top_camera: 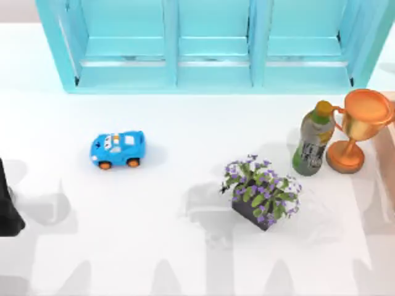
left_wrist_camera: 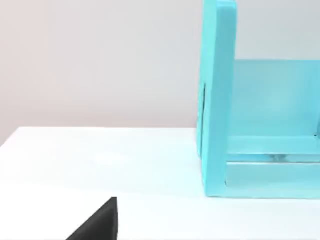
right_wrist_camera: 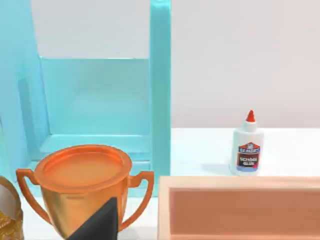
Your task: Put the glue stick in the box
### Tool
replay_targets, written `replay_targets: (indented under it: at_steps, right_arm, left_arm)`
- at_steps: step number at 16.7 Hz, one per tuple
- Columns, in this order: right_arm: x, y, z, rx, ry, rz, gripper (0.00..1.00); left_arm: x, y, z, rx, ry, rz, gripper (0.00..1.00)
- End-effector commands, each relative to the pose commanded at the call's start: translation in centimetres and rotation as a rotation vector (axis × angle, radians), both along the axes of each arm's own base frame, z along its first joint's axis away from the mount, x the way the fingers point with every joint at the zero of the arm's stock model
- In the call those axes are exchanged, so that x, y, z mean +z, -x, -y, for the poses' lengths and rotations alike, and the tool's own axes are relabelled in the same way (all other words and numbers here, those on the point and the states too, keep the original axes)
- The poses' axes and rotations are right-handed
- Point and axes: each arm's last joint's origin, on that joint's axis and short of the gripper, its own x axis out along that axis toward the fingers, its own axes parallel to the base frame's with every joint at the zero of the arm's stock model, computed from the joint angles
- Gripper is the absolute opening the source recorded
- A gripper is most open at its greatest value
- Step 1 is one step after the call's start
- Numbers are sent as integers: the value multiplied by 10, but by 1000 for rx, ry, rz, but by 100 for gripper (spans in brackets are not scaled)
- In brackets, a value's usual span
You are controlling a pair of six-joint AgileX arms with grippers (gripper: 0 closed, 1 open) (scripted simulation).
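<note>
The glue bottle [right_wrist_camera: 247, 145] stands upright on the white surface [right_wrist_camera: 210, 150] just behind the far wall of the peach-coloured box [right_wrist_camera: 240, 207], with the end of the turquoise shelf unit [right_wrist_camera: 160, 90] to one side of it, as the right wrist view has it. The step in hand looks like the reach for it, and that falls to the right arm, since the box sits at the right edge of the top view [top_camera: 387, 148]. To do it well, the right end effector [right_wrist_camera: 97, 222] should rise over the copper trophy [right_wrist_camera: 82, 185] and the box wall rather than sweep through them, then close on the bottle's white body below the red cap, keeping it upright. Of that end effector only a dark tip is visible, so whether it is wide or narrow I cannot tell; the same goes for the left end effector [left_wrist_camera: 97, 222], parked at the left edge of the surface.

The right wrist view gives the glue and the open inside of the box. The top view instead lays out the toy car [top_camera: 117, 149], the flower pot [top_camera: 262, 194] and the drink bottle [top_camera: 313, 139] beside the trophy.
</note>
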Motion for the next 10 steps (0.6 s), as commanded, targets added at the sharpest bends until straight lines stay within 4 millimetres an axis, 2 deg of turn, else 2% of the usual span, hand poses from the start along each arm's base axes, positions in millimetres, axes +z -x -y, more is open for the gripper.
replay_targets:
  at_steps: [6,10]
  right_arm:
    - [3,-5,1,-9,9,-67,100]
    - [25,-22,5,-26,19,-157,100]
  left_arm:
    - [0,0,0,0,0,0,100]
    - [0,0,0,0,0,0,100]
